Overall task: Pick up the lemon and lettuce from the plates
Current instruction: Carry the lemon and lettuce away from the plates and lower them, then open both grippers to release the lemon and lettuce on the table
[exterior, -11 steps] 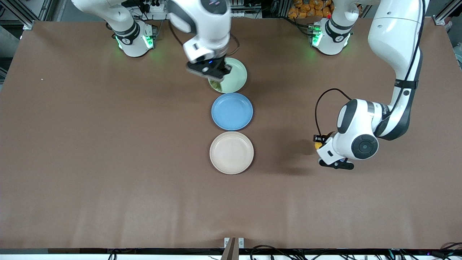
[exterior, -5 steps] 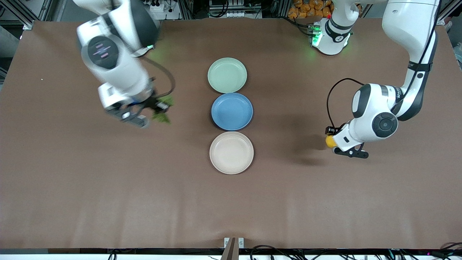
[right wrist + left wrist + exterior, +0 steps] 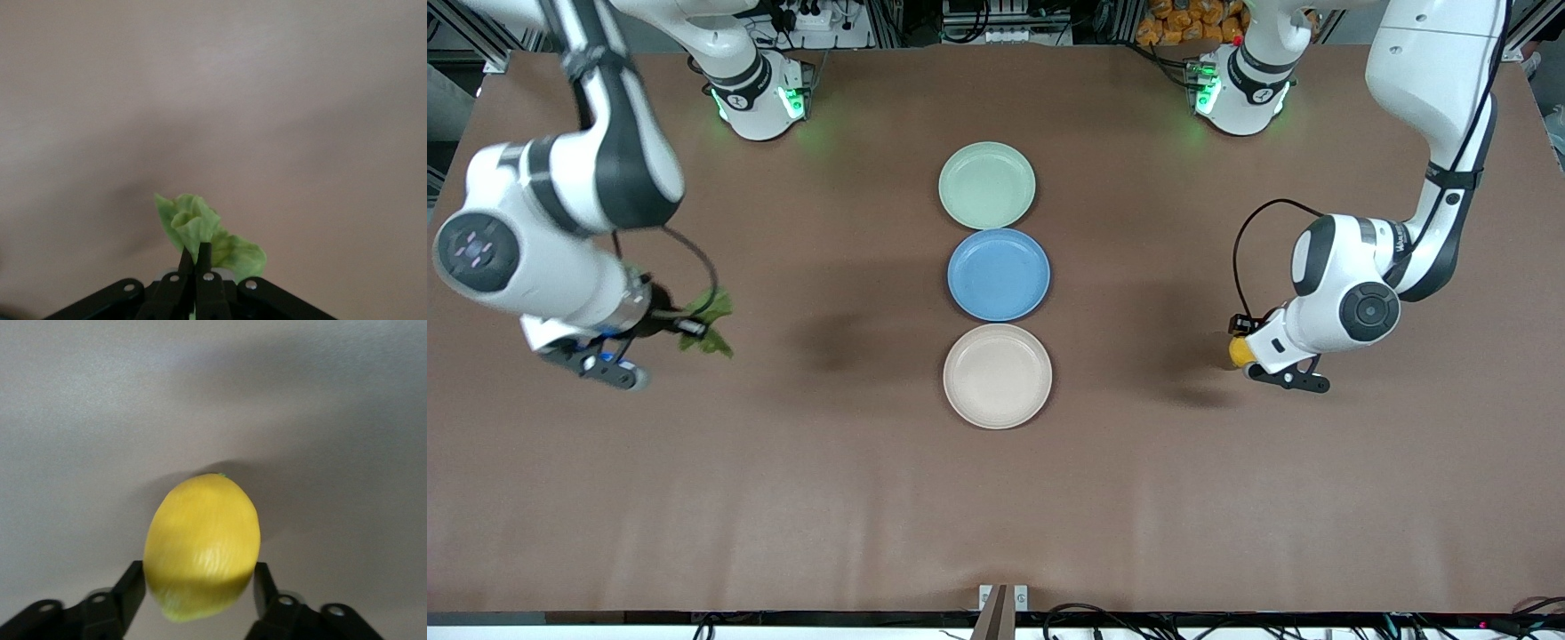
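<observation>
My right gripper [image 3: 685,326] is shut on the green lettuce leaf [image 3: 710,322] and holds it over bare table toward the right arm's end. In the right wrist view the leaf [image 3: 200,230] is pinched between the closed fingers [image 3: 197,261]. My left gripper [image 3: 1238,342] is shut on the yellow lemon [image 3: 1237,350] low over the table toward the left arm's end. In the left wrist view the lemon [image 3: 202,543] sits between the two fingers [image 3: 131,590]. The mint green plate [image 3: 987,185] and the beige plate [image 3: 998,376] both lie bare in the middle.
A blue plate [image 3: 999,274] lies between the mint and beige plates, also bare. The brown table [image 3: 996,498] stretches open nearer the front camera. The arm bases stand along the table's edge farthest from the front camera.
My right gripper lifted the lettuce off the mint plate and carried it toward the right arm's end of the table. My left gripper with the lemon shifted slightly toward the left arm's end, then held.
</observation>
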### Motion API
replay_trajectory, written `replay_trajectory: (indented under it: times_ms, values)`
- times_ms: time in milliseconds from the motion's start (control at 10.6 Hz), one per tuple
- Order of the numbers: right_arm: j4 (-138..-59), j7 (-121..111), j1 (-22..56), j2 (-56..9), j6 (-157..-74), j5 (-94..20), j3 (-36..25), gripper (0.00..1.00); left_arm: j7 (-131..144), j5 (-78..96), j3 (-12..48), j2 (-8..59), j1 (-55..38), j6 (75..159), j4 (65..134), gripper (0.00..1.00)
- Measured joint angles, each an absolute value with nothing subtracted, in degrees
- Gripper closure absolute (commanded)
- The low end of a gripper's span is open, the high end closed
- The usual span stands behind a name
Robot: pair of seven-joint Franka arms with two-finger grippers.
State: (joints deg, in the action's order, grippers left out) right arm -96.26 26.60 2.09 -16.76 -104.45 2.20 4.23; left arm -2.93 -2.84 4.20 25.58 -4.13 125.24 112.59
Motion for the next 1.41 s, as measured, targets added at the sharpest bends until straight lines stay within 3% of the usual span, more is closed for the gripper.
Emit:
replay_trajectory:
  times_ms: [470,752,846,940,1034,1410]
  values:
    - [-98.67,13.03,-2.30,-25.24,-113.31,2.17,-0.99,1.00,-3.26,-2.89,4.26,25.95,-3.88,125.71,111.97,0.00]
    - [-102.21,10.07,-3.45,-29.75,-121.28,2.15,-1.94,0.85,-3.26,-2.89,4.32,25.35,-3.88,125.79,109.22,0.00]
    - [-103.62,9.70,-3.74,-30.89,-124.55,2.13,-1.98,0.74,-3.26,-2.89,4.47,24.36,-3.96,125.78,108.13,0.00]
    - [-104.61,9.68,-3.77,-31.69,-127.03,2.13,-1.98,0.26,-3.23,-2.89,4.72,22.50,-4.12,125.09,107.51,0.00]
    - [-105.02,9.68,-3.77,-32.29,-128.43,1.81,-1.95,0.00,-3.17,-2.89,5.10,20.23,-4.24,124.21,107.21,0.00]
    - [-104.58,9.68,-3.53,-31.86,-128.50,-1.16,-1.87,0.00,-0.52,-2.89,7.49,11.69,-4.38,121.67,107.07,0.00]
